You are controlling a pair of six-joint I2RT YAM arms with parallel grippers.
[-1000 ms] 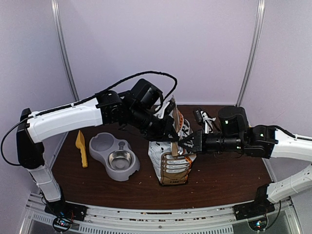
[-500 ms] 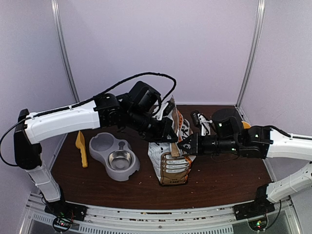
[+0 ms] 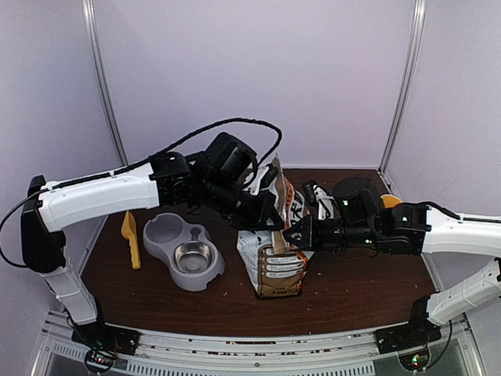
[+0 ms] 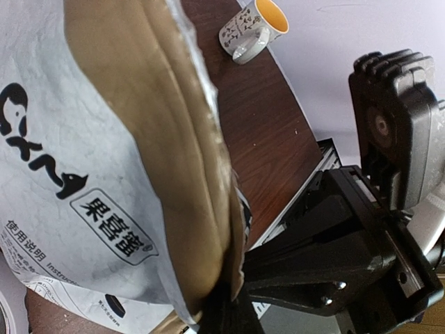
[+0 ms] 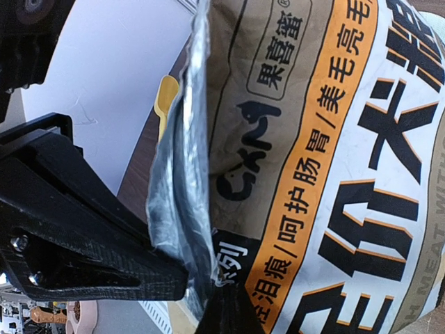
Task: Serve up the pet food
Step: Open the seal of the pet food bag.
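The printed bag [image 3: 275,265] stands upright at the middle of the table. The pet food is hidden inside it. My left gripper [image 3: 272,219] is shut on the bag's top edge from the left, and my right gripper [image 3: 293,233] is shut on that edge from the right. In the left wrist view the jaws [image 4: 226,309] pinch the brown inner fold of the bag [image 4: 104,139]. Seen from the right wrist, the jaws [image 5: 224,306] pinch the foil edge of the bag [image 5: 334,139], with the left gripper's black fingers [image 5: 83,271] right beside them.
A grey double bowl [image 3: 160,233] with a steel insert [image 3: 193,256] sits left of the bag. A yellow scoop [image 3: 131,238] lies further left. A mug with an orange inside [image 4: 252,28] stands at the back right. The table's front edge is close to the bag.
My right arm has shifted left toward the bag, bringing its gripper closer to the left one. The left arm has eased slightly left. Both stay shut on the bag's top.
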